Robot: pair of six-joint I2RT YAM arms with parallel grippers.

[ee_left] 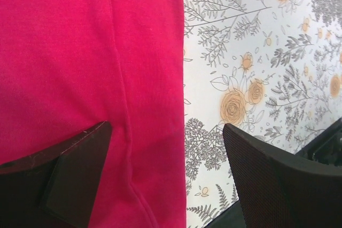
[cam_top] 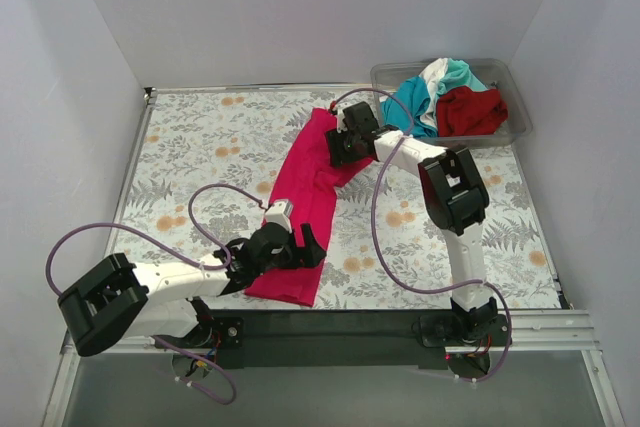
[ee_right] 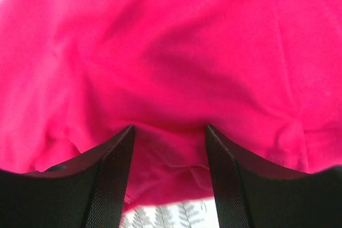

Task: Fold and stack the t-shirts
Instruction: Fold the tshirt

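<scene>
The magenta-pink t-shirt (cam_top: 305,192) lies on the table as a long narrow strip, running from the back middle towards the front. My left gripper (cam_top: 305,245) is open low over its near end; in the left wrist view (ee_left: 165,132) one finger is over the pink cloth (ee_left: 80,52) and the other over the bare tablecloth, straddling the shirt's right edge. My right gripper (cam_top: 343,147) is at the shirt's far end, open, with bunched pink cloth (ee_right: 171,52) between its fingers (ee_right: 169,129). The teal (cam_top: 405,107), white (cam_top: 432,79) and dark red (cam_top: 470,112) t-shirts lie heaped in the bin.
A clear plastic bin (cam_top: 515,112) stands at the back right corner and holds the other shirts. The table carries a floral-print cloth (cam_top: 200,147). White walls close in the left, back and right sides. A black rail (cam_top: 330,325) runs along the near edge.
</scene>
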